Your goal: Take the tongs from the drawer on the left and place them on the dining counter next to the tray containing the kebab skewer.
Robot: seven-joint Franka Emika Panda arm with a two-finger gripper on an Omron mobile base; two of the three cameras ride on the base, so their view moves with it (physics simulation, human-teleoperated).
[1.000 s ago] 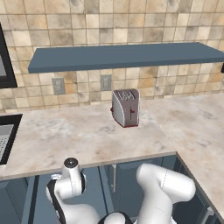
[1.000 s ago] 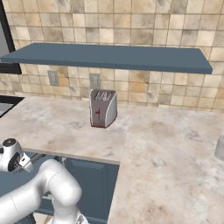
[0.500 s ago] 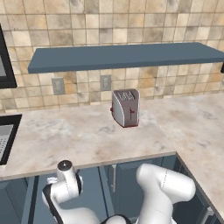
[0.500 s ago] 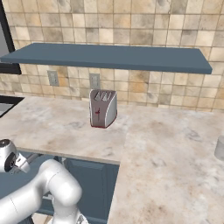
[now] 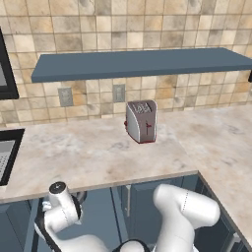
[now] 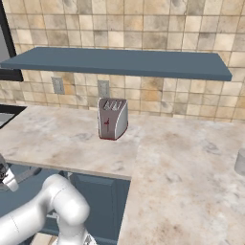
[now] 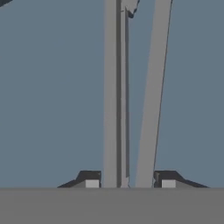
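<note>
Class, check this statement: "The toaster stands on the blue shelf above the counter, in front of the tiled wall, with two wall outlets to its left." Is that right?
Not quite. The toaster stands on the marbled counter, below the blue shelf, not on it. The left base view shows this plainly, and the right base view agrees. The rest holds: the tiled wall is behind it, and the two wall outlets are to its left.

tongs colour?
Plain grey metal tongs, two slim arms against the slate-blue drawer floor. Clearest in the hand view.
</note>
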